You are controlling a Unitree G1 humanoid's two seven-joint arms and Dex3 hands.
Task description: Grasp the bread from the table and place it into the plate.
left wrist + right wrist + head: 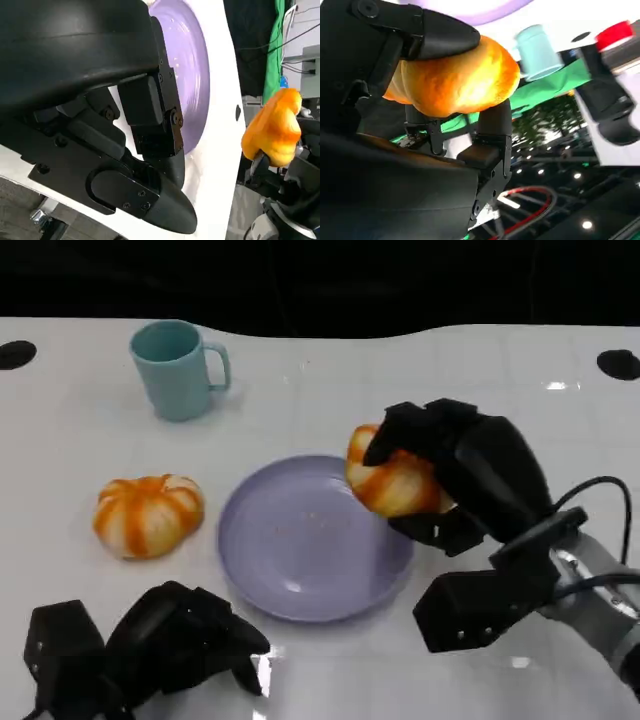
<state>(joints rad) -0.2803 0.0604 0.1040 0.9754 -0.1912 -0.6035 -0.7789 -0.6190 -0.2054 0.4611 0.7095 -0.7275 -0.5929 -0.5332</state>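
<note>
Head view: right hand [450,475] clasped around the bread [392,480] above the plate [300,560] rim.

From my head I look steeply down across the white table [300,400] toward its far edge, taking in both my hands and the purple plate [300,550] at middle distance. The camera behind my left hand [100,125] sits close above the tabletop, looking past my fingers along the plate [192,75] to the bread [275,127]. The one behind my right hand [395,125] is pressed close to that bread [460,82], with the plate's rim [470,10] beyond.
</note>
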